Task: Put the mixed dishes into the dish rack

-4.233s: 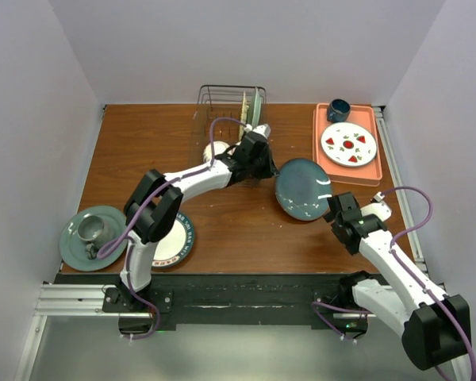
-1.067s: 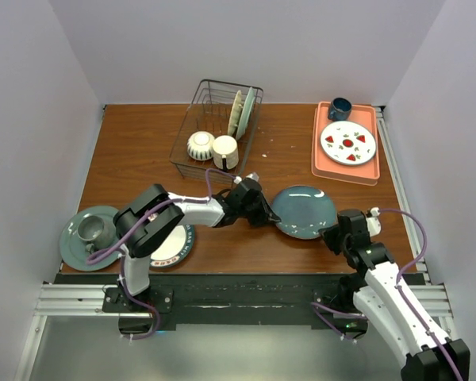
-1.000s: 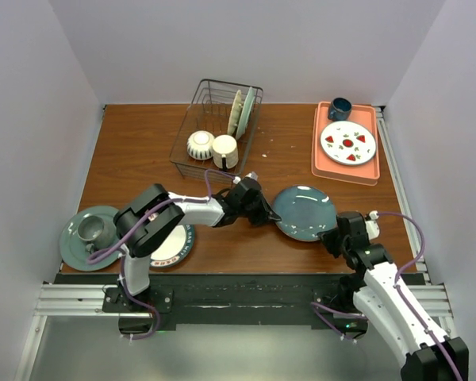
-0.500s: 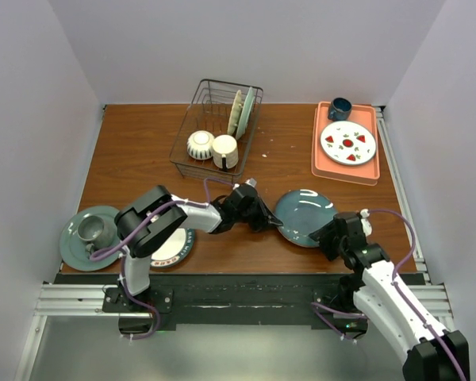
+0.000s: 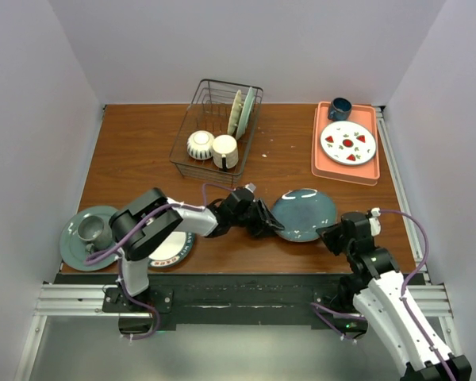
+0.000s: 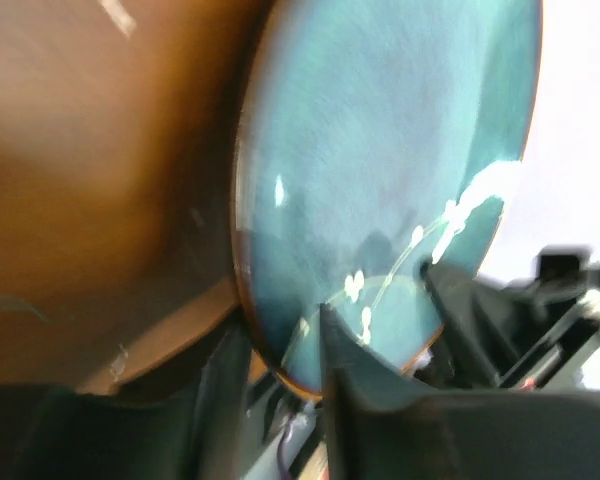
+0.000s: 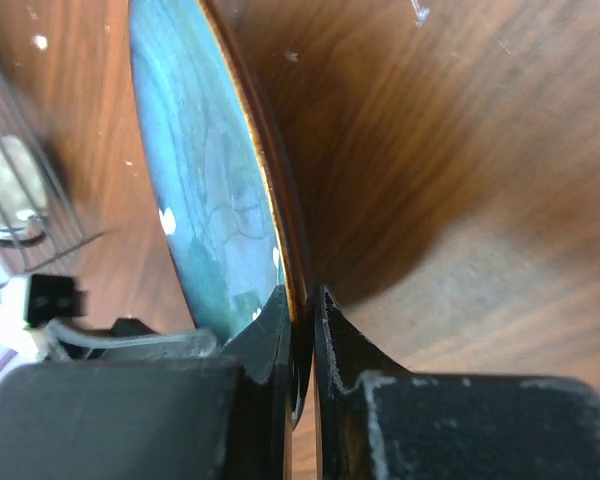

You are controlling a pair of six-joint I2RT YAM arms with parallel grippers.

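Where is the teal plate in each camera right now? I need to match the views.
Top external: the teal plate sits centre-right, low in the picture, between the two arms' tips.
Left wrist: it fills the upper middle and right, its lower rim between the left tool's fingers.
Right wrist: seen edge-on, running from upper left to centre.
Shared landmark: the right tool pinching the plate's rim.

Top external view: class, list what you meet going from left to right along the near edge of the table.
grey-green plate → patterned-rim plate → left claw → teal plate → right claw
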